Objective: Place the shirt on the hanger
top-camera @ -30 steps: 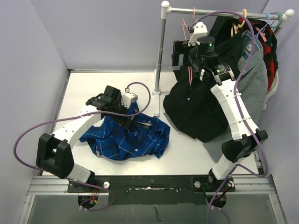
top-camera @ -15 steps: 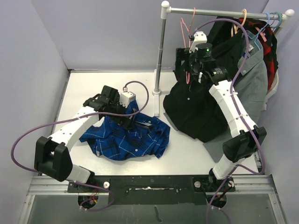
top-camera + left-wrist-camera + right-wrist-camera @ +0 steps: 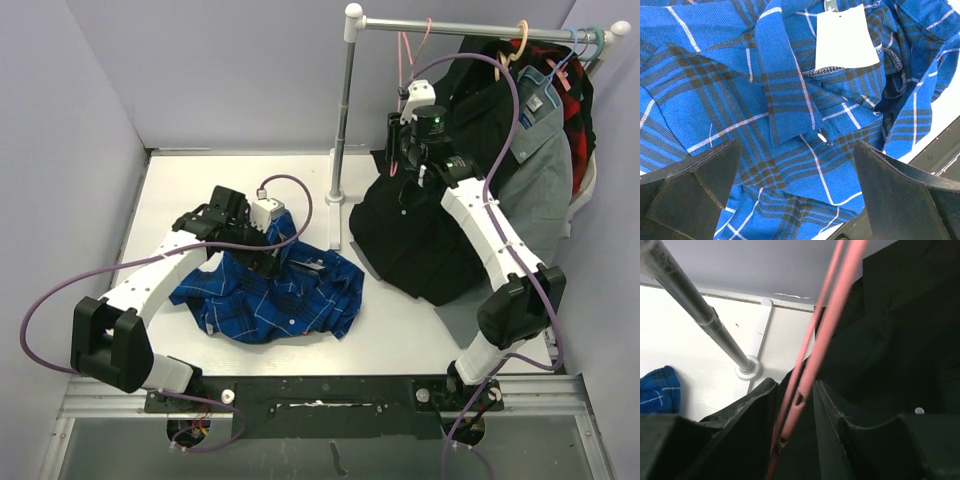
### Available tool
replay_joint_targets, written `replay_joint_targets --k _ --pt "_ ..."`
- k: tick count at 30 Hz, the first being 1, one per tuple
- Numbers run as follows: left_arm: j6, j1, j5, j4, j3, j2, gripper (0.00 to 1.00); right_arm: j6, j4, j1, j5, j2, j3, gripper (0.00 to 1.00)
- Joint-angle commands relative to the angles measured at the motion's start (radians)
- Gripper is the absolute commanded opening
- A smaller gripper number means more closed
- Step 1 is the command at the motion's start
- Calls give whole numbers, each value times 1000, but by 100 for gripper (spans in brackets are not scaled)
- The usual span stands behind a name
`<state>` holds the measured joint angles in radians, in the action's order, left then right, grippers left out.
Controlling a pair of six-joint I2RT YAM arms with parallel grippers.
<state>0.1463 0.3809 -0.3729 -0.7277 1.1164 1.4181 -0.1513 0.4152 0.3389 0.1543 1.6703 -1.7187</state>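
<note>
Shirt point(image 3: 270, 295), royal-blue plaid, lies crumpled on the white surface point(image 3: 180, 190) at centre-left, not yet on the pink hanger point(image 3: 815, 355), so nearly all of the task remains. The left jaws gape wide just above its collar and white label point(image 3: 847, 37), gripping nothing. At upper right, the right jaws pinch the hanger's wire beneath the rail point(image 3: 470, 27).

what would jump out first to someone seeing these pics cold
The crumpled royal-blue plaid shirt heaped on the white table at centre-left, with the left gripper open right above it. Then the thin pink wire hanger hanging from the metal rail at the back right, the right gripper closed on its lower wire beside dark hanging garments.
</note>
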Motion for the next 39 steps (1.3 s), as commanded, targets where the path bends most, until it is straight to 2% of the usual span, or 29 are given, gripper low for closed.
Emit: replay_joint_targets --k 1,10,15,18,26,32,34,37,39 --pt "1 -18 -50 50 -2 -58 98 21 -72 -10 38 -93 30 0" --pt "-13 -60 -139 89 -53 -114 98 45 -31 -9 -53 -166 63 0" --pt "-27 -47 -171 83 -22 -67 98 56 25 -9 -102 -175 20 0" --pt "-23 -13 -139 69 7 -12 97 59 38 -9 -117 -190 15 0" --pt "3 28 -123 46 57 117 82 62 81 -11 -174 -258 -10 0" --pt "21 30 -166 5 111 193 48 81 124 -12 -213 -307 -33 0" --pt "22 32 -169 -7 126 208 32 101 131 -14 -217 -311 -42 0" --pt "21 33 -166 -25 142 223 0 127 140 -27 -225 -296 -65 0" --pt "25 33 -163 -37 150 225 0 138 136 -31 -240 -288 -76 0"
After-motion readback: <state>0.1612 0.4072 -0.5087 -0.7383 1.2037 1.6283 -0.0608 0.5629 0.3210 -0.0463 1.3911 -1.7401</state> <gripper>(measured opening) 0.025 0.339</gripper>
